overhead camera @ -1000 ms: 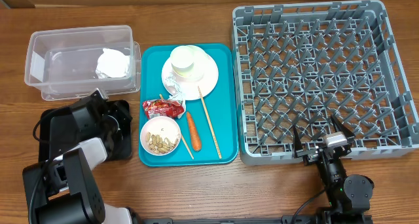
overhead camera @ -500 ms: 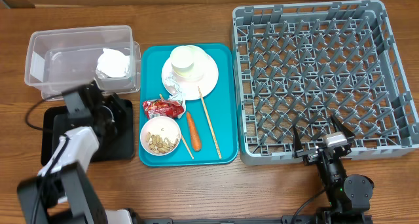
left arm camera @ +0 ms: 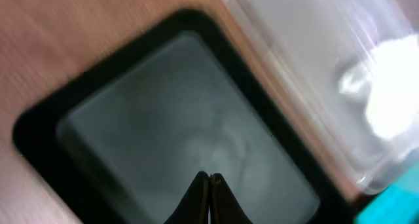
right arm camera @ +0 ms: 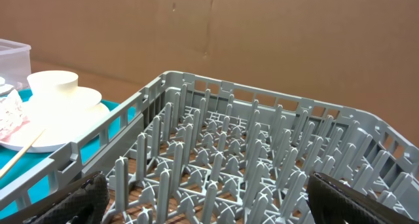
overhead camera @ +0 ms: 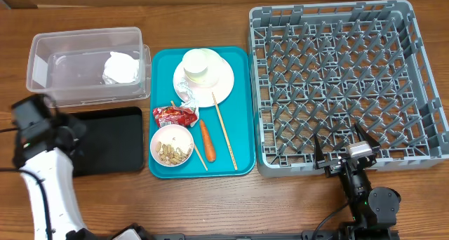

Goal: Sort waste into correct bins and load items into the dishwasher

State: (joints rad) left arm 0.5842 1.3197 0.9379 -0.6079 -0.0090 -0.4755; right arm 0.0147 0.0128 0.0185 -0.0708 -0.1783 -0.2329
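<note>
The left fingers [left arm camera: 200, 192] are pressed together, holding nothing, over the black tray [overhead camera: 105, 138], just left of the teal tray [overhead camera: 244, 128]. The right fingers [right arm camera: 78, 198] are spread wide by the grey rack [overhead camera: 337, 78], right of the teal tray. On the teal tray: red wrapper [overhead camera: 175, 116], carrot [overhead camera: 208, 140], bowl [overhead camera: 172, 145] w/ scraps, plate [overhead camera: 223, 82] & cup [overhead camera: 200, 63]. The tissue [overhead camera: 121, 67] is in the clear tub [overhead camera: 49, 57], left of the teal tray.

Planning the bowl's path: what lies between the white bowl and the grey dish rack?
Overhead view: the carrot and a long chopstick lie between bowl and rack, on the teal tray.
</note>
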